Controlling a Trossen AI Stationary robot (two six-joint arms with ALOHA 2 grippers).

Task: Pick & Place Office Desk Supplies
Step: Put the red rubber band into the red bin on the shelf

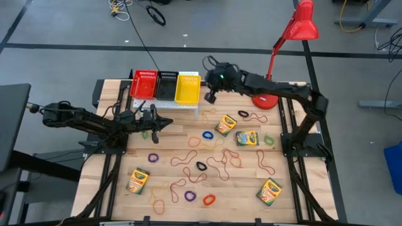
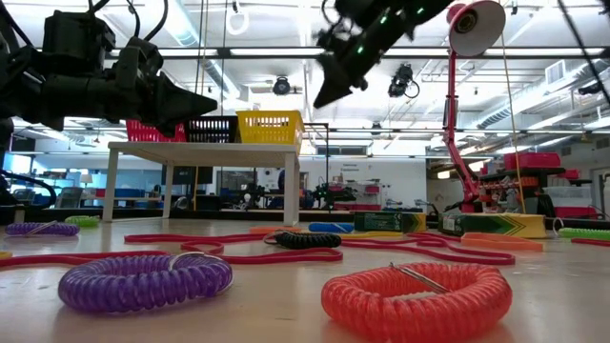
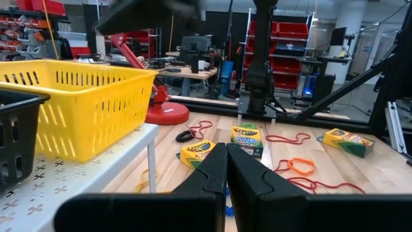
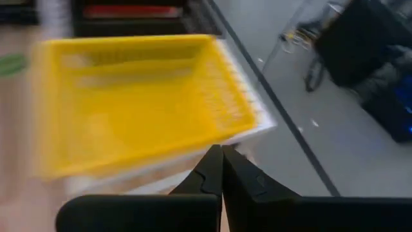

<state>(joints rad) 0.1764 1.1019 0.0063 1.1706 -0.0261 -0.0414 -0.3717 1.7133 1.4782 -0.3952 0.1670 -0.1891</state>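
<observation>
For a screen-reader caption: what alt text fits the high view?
Two dark arms hang over a wooden table strewn with crayon boxes and elastic loops. The right gripper, jaws shut, hangs beside the yellow basket; the left gripper waits shut.

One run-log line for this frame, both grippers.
left gripper: shut, empty, by stand | right gripper: shut, empty, beside yellow bin | supplies on table
</observation>
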